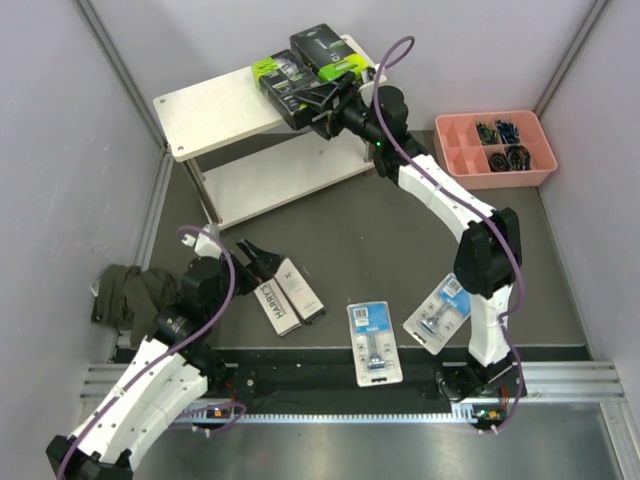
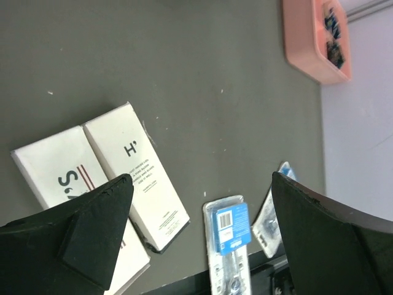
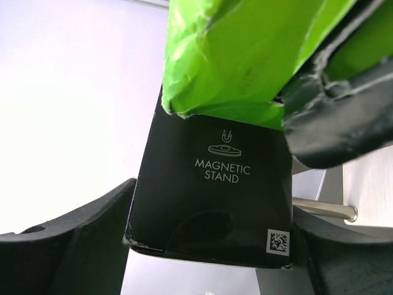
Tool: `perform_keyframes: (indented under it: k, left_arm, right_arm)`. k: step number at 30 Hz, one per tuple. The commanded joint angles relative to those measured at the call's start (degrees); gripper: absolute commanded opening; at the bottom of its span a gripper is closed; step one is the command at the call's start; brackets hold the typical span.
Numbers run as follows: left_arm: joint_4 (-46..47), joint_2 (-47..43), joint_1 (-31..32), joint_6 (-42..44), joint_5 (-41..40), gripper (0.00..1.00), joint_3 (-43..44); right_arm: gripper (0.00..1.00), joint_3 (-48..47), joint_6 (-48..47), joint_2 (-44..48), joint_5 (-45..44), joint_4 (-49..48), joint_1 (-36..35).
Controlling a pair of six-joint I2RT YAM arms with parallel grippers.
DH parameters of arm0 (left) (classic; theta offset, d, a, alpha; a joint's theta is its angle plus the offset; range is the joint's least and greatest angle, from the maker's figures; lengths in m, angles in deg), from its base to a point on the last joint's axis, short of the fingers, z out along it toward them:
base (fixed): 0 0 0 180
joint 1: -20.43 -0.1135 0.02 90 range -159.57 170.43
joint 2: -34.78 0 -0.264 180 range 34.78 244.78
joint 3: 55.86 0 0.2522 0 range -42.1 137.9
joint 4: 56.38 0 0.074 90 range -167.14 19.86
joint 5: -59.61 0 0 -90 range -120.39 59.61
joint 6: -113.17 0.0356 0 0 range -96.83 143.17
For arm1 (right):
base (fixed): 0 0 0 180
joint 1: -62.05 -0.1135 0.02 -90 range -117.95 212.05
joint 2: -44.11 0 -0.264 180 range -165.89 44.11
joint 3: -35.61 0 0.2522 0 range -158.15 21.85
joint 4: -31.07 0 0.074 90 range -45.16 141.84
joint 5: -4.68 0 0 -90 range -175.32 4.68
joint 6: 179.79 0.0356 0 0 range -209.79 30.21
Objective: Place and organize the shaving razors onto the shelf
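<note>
On the shelf (image 1: 215, 110) top board lies one black and lime-green razor pack (image 1: 325, 50). A second such pack (image 1: 285, 85) stands tilted at the board's front edge, and my right gripper (image 1: 318, 105) is opening around its lower end. The right wrist view shows that pack's black "Magnetic Stand" end (image 3: 215, 184) between both fingers of the right gripper (image 3: 212, 233). Two white Harry's boxes (image 1: 278, 308) (image 1: 300, 288) lie side by side on the mat, just ahead of my open, empty left gripper (image 1: 262, 262) (image 2: 201, 181). Two blue-card blister packs (image 1: 372, 340) (image 1: 438, 312) lie near the front edge.
A pink compartment tray (image 1: 545, 170) with small dark items sits at the right, behind the right arm. A dark cloth (image 1: 130, 292) lies at the left edge beside the left arm. The shelf's lower board (image 1: 280, 180) is bare. Grey walls close in both sides.
</note>
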Motion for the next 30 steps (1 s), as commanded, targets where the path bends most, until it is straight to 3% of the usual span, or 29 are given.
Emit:
perform_keyframes:
  k: [1,5,8,9,12,13,14,24,30]
  left_arm:
    - [1.7,7.9,-0.2,10.3,1.4,0.97,10.7]
    - [1.6,22.4,-0.1,16.1,8.4,0.84,23.0]
    - [3.7,30.1,-0.1,18.7,11.3,0.65,32.0]
    - [4.5,31.6,-0.1,19.3,12.6,0.48,35.8]
    - [7.3,36.9,-0.1,20.1,14.1,0.22,42.8]
    - [7.9,38.0,-0.1,20.1,14.4,0.09,44.3]
    - [8.8,40.3,-0.1,20.2,14.6,0.03,47.0]
    - [20.1,51.4,-2.9,14.1,20.6,0.0,56.7]
    - [19.9,58.8,-5.8,13.0,22.6,0.0,62.7]
  right_arm:
    - [0.68,0.0,-0.7,4.5,-0.4,-1.8,0.8]
    - [0.7,0.7,-0.7,5.2,-0.3,-1.4,1.2]
    - [0.71,0.6,-0.6,5.2,0.1,-1.2,1.6]
    - [0.71,0.5,-0.6,5.2,0.4,-1.2,1.7]
    - [0.72,0.6,-0.4,5.1,0.8,-1.3,1.8]
    - [0.72,0.7,-0.2,5.1,1.0,-1.3,1.9]
    - [0.72,0.7,-0.2,5.1,1.2,-1.5,1.9]
    - [0.73,0.6,0.3,4.8,2.4,-1.6,2.2]
    - [0.73,0.6,0.6,4.7,2.7,-2.0,2.5]
